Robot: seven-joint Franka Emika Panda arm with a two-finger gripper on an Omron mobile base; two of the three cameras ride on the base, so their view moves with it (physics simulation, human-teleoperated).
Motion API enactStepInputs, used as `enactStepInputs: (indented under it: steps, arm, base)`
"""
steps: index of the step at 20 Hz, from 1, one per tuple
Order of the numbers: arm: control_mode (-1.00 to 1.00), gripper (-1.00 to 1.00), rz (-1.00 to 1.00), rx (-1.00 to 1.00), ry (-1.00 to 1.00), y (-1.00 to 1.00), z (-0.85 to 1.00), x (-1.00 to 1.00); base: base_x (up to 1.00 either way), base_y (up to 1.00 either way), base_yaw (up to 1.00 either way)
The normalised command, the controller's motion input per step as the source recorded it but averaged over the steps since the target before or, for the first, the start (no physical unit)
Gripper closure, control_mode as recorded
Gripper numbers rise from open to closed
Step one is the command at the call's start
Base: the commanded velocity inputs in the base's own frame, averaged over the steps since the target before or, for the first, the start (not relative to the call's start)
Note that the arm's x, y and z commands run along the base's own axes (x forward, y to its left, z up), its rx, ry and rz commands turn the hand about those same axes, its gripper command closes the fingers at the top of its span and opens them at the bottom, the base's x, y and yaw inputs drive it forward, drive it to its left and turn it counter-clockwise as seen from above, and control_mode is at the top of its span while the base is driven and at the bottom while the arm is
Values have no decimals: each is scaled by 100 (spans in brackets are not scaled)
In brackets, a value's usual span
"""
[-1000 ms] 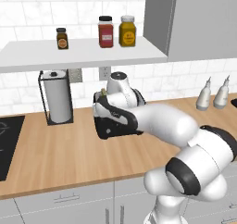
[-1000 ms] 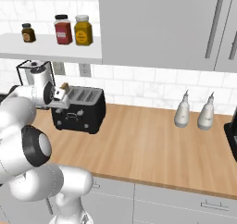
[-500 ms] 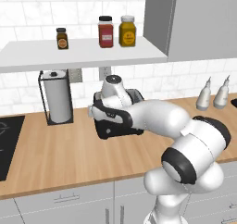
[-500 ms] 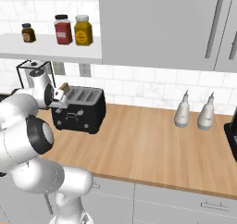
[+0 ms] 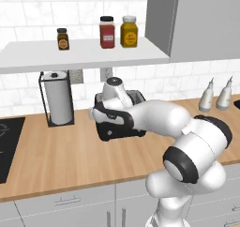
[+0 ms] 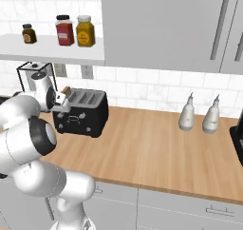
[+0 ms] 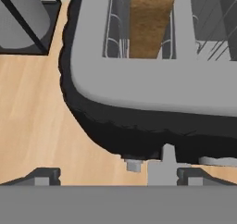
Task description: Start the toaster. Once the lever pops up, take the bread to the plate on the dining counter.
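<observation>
The hand (image 5: 99, 117) hangs at the front left corner of the toaster (image 6: 81, 112) on the wooden table (image 6: 152, 153); whether it is open cannot be told. The bread (image 7: 150, 19) stands in a slot just beyond it. A paper-towel roll (image 5: 57, 97) stands left.

base views: flank toaster (image 5: 119, 118) | hand view: close above

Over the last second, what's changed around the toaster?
The gripper has shifted only slightly at the toaster's front left corner, beside the slot holding the bread. The toaster, bread, paper towel roll and bottles stayed put.
</observation>
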Motion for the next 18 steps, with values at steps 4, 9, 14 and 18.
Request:
enactStepInputs:
  steps: [4,9,14,18]
  arm:
    - [-100,-100,0,0,0,0,-32,0]
    - [-100,-100,0,0,0,0,-36,-1]
    - [-100,-100,0,0,0,0,-35,-1]
    - [-100,-100,0,0,0,0,-29,0]
  base:
    - [0,0,0]
    - [0,0,0]
    - [0,0,0]
    - [0,0,0]
